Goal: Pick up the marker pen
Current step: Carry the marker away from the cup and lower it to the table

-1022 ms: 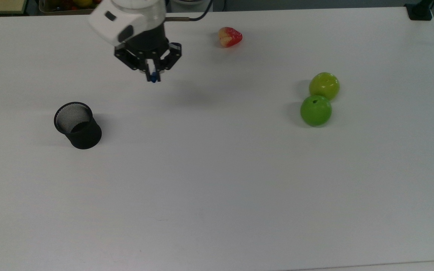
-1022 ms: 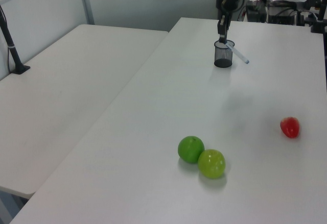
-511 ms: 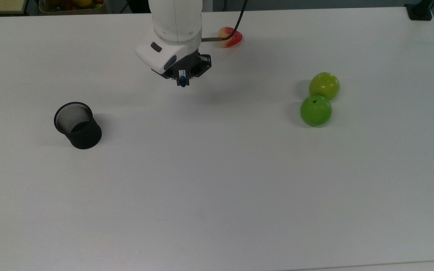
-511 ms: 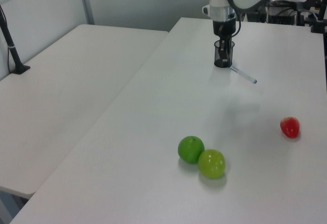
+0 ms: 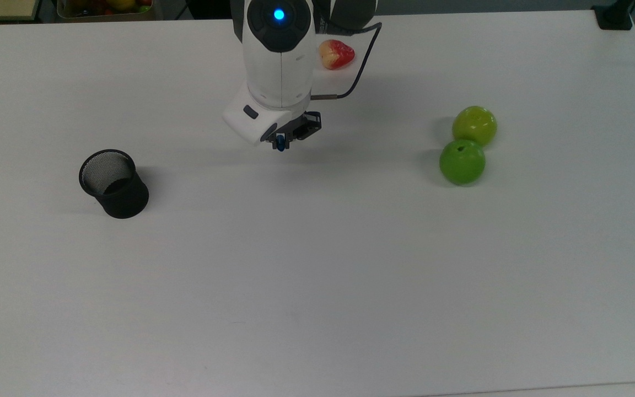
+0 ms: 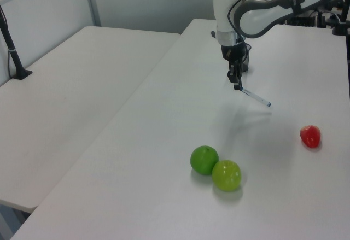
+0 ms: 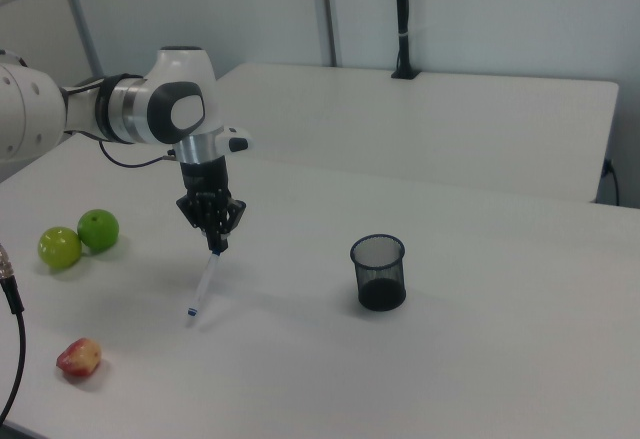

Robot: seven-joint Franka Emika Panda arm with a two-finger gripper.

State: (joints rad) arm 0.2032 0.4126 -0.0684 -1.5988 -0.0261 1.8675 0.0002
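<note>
White table (image 5: 317, 286) spread wide, its broad near half bare in the top view, with plenty of free room around the arm. Franka arm (image 5: 279, 60) reaching in from the top view's upper edge, wrist pointing down above the table's middle. Black mesh cup (image 5: 113, 183) standing upright well off toward the top view's left, open-mouthed, apart from everything else. Two green apples (image 5: 463, 161) touching each other toward the top view's right, clear of the arm. Red-and-yellow fruit (image 5: 337, 54) lying near the far edge, just beside the arm in the top view. Black gripper (image 7: 216, 242) clamped tight on the marker pen (image 7: 204, 286) at its upper end. Slim white barrel hanging tilted below the fingers, blue tip lowest and just above the tabletop in the right view; slanting toward the left view's right (image 6: 256, 97); seen end-on in the top view as a small blue spot (image 5: 280, 144). Nothing standing between pen and table beneath.
</note>
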